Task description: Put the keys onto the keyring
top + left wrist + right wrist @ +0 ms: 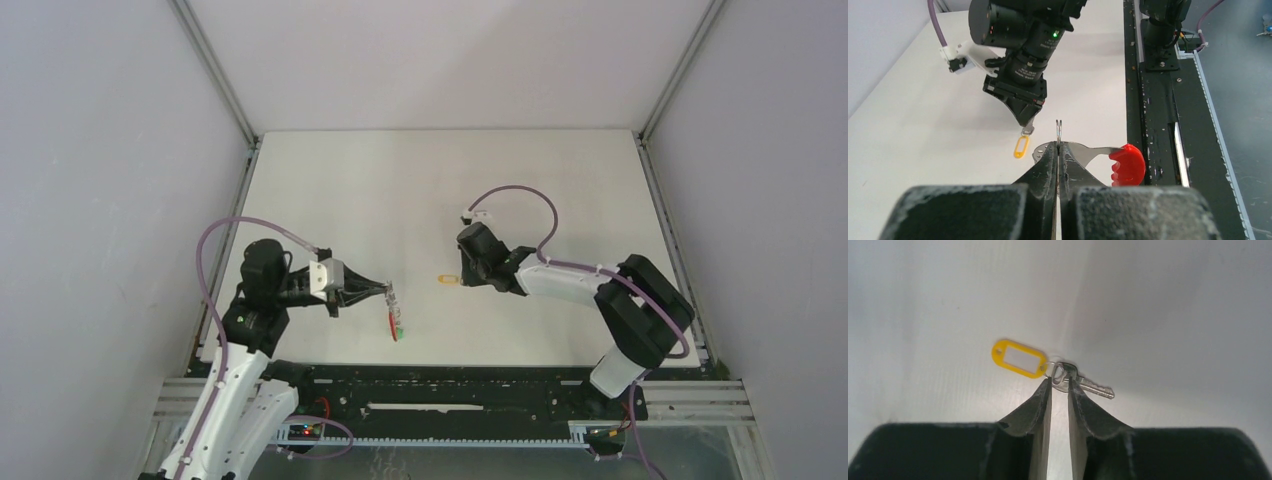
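Note:
My left gripper [388, 293] [1058, 146] is shut on the keyring [1058, 131], held off the table near the front edge. The keyring's thin wire loop stands edge-on above the tips. Its grey metal plate and red curved part [1128, 165] [396, 322] stick out to the right. A green speck [401, 331] hangs by the red part, too small to make out. On the table lies a silver key [1088, 385] with a yellow-orange tag [1018, 357] [447, 280] [1021, 146]. My right gripper [461, 281] [1059, 381] [1026, 125] is down at the key's head, jaws a narrow gap apart.
A black rail [450, 385] [1158, 125] with both arm bases runs along the table's near edge. Grey walls and metal posts [215, 70] close in the white table [420, 180] on the left, back and right.

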Controlling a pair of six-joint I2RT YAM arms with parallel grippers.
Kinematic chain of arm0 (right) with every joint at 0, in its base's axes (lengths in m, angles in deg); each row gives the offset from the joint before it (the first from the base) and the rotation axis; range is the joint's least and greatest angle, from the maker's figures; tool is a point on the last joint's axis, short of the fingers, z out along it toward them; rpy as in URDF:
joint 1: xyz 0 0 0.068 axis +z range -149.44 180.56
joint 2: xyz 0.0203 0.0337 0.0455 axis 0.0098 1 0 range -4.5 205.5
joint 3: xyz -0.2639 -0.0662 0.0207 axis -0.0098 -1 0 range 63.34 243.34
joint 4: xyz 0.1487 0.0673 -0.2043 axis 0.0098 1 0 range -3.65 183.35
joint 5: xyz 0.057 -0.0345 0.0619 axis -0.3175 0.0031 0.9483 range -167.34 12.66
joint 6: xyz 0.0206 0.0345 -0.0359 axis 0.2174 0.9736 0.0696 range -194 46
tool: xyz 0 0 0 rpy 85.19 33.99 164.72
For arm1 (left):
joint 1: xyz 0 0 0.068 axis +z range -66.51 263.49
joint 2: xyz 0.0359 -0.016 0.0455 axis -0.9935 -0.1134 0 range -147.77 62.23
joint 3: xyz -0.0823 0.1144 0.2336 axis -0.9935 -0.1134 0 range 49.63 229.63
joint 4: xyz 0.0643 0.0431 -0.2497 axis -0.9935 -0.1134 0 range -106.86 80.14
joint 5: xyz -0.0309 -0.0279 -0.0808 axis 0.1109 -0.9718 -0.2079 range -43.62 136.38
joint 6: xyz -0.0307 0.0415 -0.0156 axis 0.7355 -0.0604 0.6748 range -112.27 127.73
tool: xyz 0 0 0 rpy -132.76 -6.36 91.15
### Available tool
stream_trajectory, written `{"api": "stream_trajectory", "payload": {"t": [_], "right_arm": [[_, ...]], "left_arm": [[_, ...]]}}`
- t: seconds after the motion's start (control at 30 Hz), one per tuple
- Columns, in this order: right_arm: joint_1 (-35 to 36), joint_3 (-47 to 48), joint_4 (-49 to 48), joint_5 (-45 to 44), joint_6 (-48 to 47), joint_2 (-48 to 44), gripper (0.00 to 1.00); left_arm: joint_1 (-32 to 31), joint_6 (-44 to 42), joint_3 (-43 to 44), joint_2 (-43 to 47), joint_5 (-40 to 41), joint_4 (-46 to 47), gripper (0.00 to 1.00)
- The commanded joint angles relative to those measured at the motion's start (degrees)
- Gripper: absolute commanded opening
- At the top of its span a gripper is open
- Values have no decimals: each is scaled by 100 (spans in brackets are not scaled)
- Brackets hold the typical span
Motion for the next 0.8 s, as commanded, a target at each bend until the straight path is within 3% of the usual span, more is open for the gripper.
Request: {"api": "stream_trajectory", "payload": {"t": [0.0,0.3,0.6,0.73,0.77], "right_arm": [[2,44,-43,-286,138,-534,31],[250,-321,-334,-23,-398,-906,38],[138,-510,-175,200,370,-923,49],[475,-625,-47,-803,250,-1500,51],[616,-807,-312,-1003,157,-1841,59]], "left_arm": [[33,216,3,-56,-71,421,0],[33,388,46,-49,-94,451,0],[32,376,68,-73,-100,482,0],[33,465,151,-91,-103,472,0],[33,473,173,-98,-97,474,0]]}}
